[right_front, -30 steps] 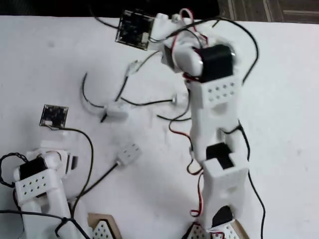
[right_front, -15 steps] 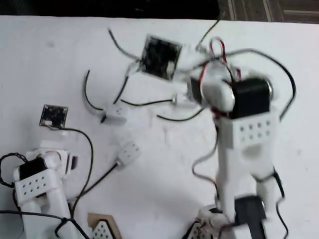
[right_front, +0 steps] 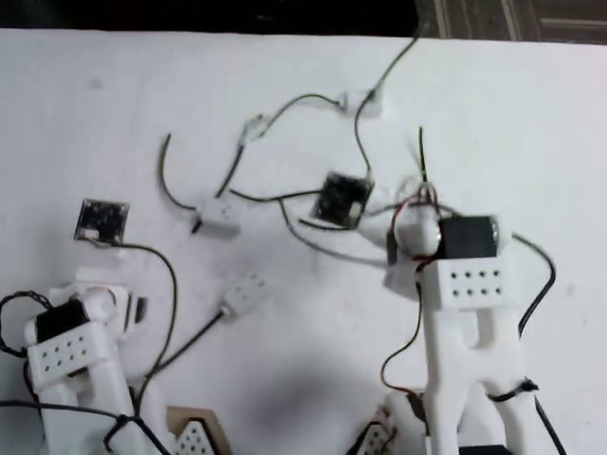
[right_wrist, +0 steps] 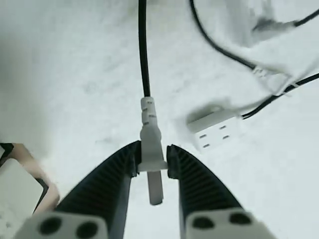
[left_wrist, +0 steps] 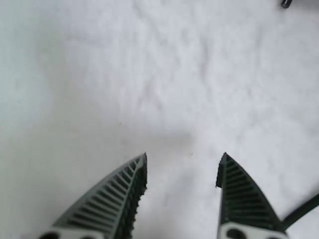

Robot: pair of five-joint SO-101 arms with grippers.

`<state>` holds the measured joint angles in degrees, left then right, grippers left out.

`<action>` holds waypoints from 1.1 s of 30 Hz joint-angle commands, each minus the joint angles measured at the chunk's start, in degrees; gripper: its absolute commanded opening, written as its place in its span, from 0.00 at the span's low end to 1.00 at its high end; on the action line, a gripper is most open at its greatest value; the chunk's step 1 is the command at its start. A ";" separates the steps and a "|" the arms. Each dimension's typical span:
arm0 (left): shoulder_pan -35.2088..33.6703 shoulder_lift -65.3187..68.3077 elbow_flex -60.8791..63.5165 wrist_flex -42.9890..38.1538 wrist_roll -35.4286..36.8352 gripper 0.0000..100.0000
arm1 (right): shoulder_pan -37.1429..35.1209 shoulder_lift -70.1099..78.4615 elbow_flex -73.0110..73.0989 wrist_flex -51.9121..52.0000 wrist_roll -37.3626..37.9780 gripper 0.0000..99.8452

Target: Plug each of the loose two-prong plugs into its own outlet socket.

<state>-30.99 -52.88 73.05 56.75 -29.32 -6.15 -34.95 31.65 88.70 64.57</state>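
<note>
- Two arms sit at the white table [right_front: 95, 95], and I watch them from above and from each wrist.
- My right tool [right_wrist: 152, 147] is pinched tight on a white plug [right_wrist: 149, 130]. The jaws press on both sides of the plug's body.
- The plug's prongs [right_wrist: 155, 189] stick out toward the wrist camera. Its black cord [right_wrist: 143, 55] runs away from the tool across the table.
- A white socket [right_wrist: 212, 128] lies flat on the table near the plug, off to one side and not touching it. I can see small slots on its face.
- From above, the right arm [right_front: 469, 284] stands at the right side of the table. Its camera board [right_front: 343, 199] hangs near the middle.
- From above I see a far socket [right_front: 220, 214] out on the table and a near socket [right_front: 247, 291] closer to the arms. Both have cords.
- Farther back lie a first cord end [right_front: 254, 126] and a second cord end [right_front: 362, 102], both small and white. I cannot tell if they are plugs.
- My left tool [left_wrist: 183, 157] is wide open with nothing between its jaws. It hangs over bare table.
- The left arm [right_front: 66, 355] sits at the near left corner, well apart from the held plug.
</note>
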 commanded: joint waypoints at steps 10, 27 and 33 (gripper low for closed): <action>0.13 -1.01 0.09 -0.79 -0.44 0.24 | 4.79 -1.54 20.75 -10.68 11.34 0.03; 0.13 -1.01 0.09 -0.79 -0.44 0.24 | -4.44 -1.45 25.05 -12.09 13.10 0.16; 0.13 -1.01 0.09 -0.79 -0.44 0.24 | -2.33 -1.45 26.73 -20.00 13.19 0.16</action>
<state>-30.99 -52.88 73.05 56.75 -29.32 -9.32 -35.30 58.37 70.95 77.23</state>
